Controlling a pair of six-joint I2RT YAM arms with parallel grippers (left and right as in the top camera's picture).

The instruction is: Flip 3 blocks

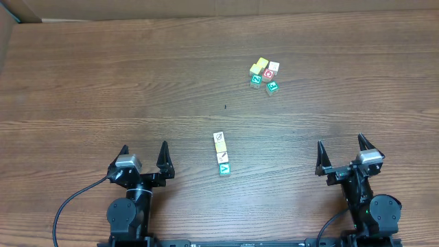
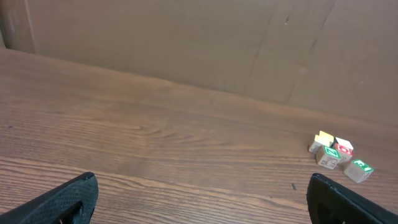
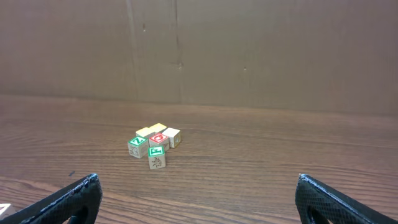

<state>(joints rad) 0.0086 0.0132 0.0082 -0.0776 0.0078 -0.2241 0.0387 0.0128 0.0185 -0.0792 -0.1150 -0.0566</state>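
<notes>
My left tool (image 1: 143,149) and right tool (image 1: 341,144) are both spread wide, empty. The row of four blocks (image 1: 221,154) lies right of the left tool, its long axis pointing away from me; I judge the left arm nearer. The cluster of blocks (image 1: 264,75) sits ahead-left of the right tool.

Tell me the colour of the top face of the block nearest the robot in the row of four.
Green with a white mark; the block shows best overhead.

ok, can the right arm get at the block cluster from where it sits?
Probably yes. The right tool is open, and only bare table lies between it and the cluster; nothing blocks the path.
</notes>
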